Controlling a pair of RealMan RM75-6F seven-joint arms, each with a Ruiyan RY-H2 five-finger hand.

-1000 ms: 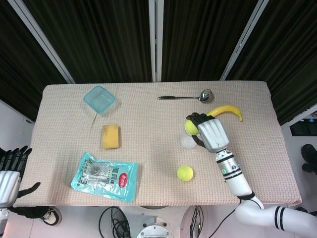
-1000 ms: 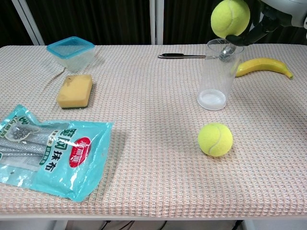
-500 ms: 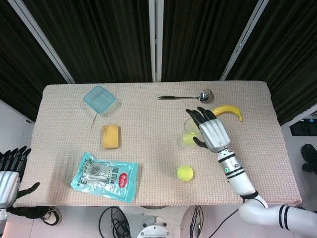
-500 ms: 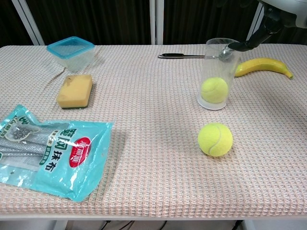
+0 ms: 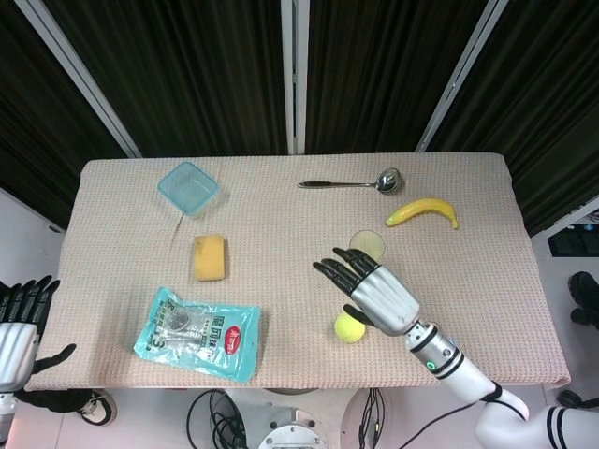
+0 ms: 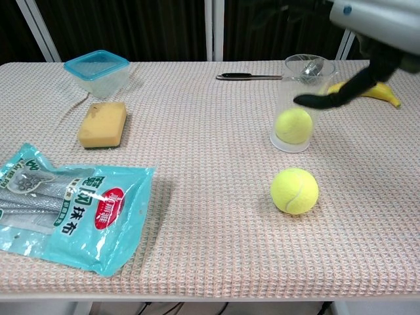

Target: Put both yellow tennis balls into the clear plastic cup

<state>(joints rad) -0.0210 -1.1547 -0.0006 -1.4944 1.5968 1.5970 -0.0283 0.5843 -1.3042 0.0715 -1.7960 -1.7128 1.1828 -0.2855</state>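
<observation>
Beige waffle-weave table before black curtains and pale metal posts. One tennis ball inside the clear plastic cup, upright near the banana; second tennis ball on the cloth in front. Right hand over it, fingers spread, empty. Left hand off the table's edge, fingers apart.

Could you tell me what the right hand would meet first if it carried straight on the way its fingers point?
Probably nothing soon: the right hand points toward bare table, between the sponge and the spoon; its height is unclear.
</observation>
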